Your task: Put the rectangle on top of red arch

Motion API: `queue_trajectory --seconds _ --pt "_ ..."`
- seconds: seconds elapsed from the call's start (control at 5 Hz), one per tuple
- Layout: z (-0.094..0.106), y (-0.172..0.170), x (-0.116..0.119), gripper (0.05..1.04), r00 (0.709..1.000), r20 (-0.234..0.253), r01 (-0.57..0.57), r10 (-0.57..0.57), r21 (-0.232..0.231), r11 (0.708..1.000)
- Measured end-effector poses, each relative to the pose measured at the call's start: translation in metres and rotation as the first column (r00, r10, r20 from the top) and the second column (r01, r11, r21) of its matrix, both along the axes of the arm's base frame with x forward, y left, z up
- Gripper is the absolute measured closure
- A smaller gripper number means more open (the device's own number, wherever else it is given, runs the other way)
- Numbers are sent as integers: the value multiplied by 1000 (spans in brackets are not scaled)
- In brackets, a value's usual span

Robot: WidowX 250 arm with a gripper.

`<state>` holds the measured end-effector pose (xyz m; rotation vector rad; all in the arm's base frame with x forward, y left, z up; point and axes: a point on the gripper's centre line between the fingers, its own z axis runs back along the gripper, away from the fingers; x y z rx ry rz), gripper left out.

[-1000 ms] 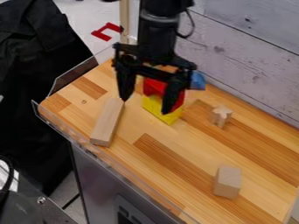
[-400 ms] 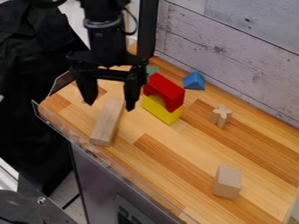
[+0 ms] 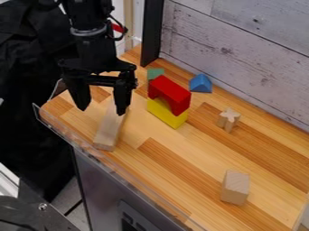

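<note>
My gripper (image 3: 102, 111) hangs at the upper left of the camera view, open, with its two fingers spread apart and nothing held. The long wooden rectangle (image 3: 109, 131) lies flat on the table, its far end partly hidden behind the gripper's right finger. Right of the gripper, the red arch (image 3: 170, 93) rests on top of a yellow block (image 3: 164, 113).
Behind the arch stand a green block (image 3: 155, 72) and a blue triangular block (image 3: 200, 84). Farther right are a star-shaped wooden piece (image 3: 228, 119) and a wooden block (image 3: 235, 187). A clear rim (image 3: 100, 159) edges the table (image 3: 181, 169); a plank wall rises behind.
From in front of the red and yellow blocks, my gripper has moved left to the far end of the wooden rectangle. It has stayed open, and the blocks have not moved.
</note>
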<state>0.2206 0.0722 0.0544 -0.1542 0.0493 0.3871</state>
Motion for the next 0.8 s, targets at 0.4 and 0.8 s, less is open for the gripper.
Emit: queue_trajectory --seconds 0.4,0.8 --pt "-2 11 2 83 998 -55 27 -28 -6 1000" --pt "-7 14 12 84 995 -77 57 -58 -9 998"
